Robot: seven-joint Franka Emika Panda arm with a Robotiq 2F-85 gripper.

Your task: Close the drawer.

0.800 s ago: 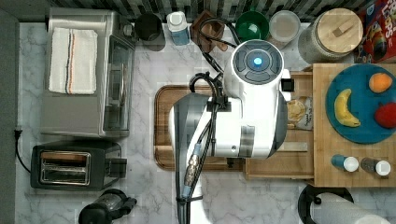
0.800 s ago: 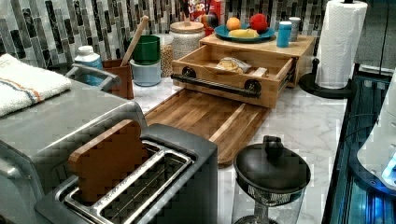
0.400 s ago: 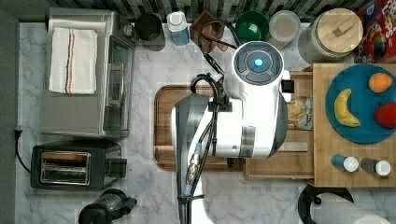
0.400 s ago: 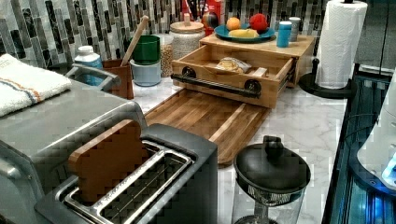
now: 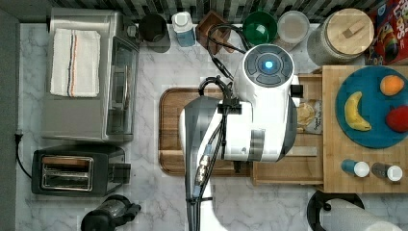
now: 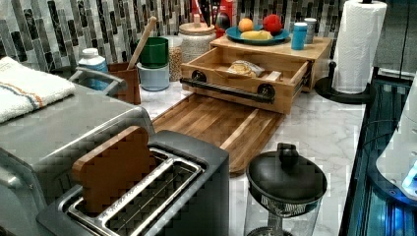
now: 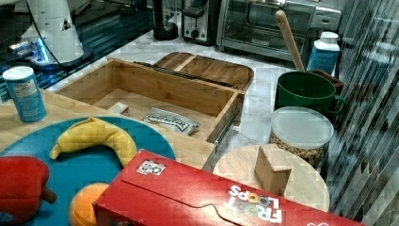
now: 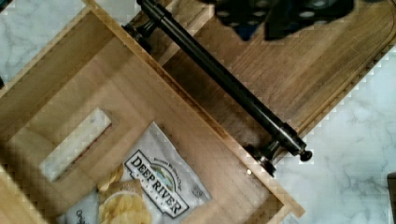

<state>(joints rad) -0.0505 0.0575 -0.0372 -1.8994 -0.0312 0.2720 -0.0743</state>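
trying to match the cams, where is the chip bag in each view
Top view: chip bag at the arm's right edge, inside the drawer.
Left view: bag behind the handle bar.
Right view: bag on the drawer floor.
Wrist view: bag beside a pale block.
Shared landmark: the drawer.

Kitchen countertop, likely a mock-up with the robot arm (image 5: 260, 120) mounted right on it. White marble counter (image 5: 149, 62), striped tile backsplash (image 6: 44, 29) along the upper left of the left view. Appliances: toaster oven (image 5: 86, 77) with a folded towel (image 5: 74, 62) on top, slot toaster (image 5: 72, 171) at the top view's lower left. Food and storage: cereal box (image 7: 226, 197), jars (image 5: 344, 36), fruit on a blue plate (image 5: 373, 108), paper towel roll (image 6: 361, 44), dark wooden tray (image 6: 216, 123) on the counter.
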